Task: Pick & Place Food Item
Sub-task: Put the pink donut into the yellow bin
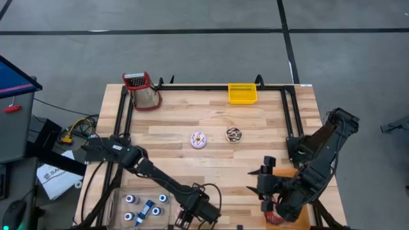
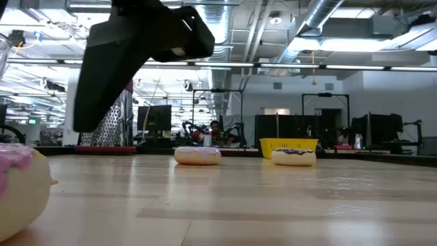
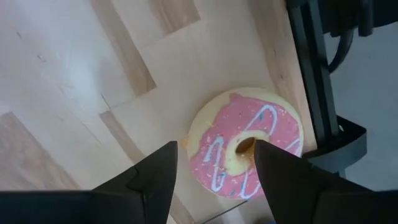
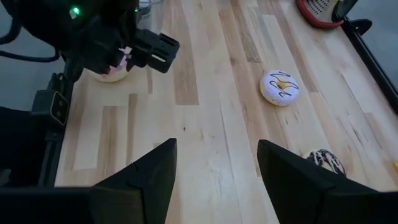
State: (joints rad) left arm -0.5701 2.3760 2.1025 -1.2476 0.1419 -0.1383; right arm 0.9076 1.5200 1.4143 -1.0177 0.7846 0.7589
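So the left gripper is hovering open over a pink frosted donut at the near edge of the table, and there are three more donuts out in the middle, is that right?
Not quite. Only two donuts lie in the middle, as the high view shows: a white-iced donut and a chocolate donut. The rest holds: the left gripper is open over the pink frosted donut at the table's near edge.

Quick count from my end: I see three donuts on the table, one pink-frosted donut (image 3: 245, 149) at the near edge, one white-iced donut (image 1: 199, 140) mid-table, and one chocolate donut (image 1: 234, 135) just beside it. There's one yellow bin (image 1: 243, 94) at the far edge and one red grater (image 1: 142, 89) at the far left corner. I count four small white-and-blue bottles (image 1: 130, 200) and one blue marker-like thing (image 1: 144, 211) near left. Two arms total.
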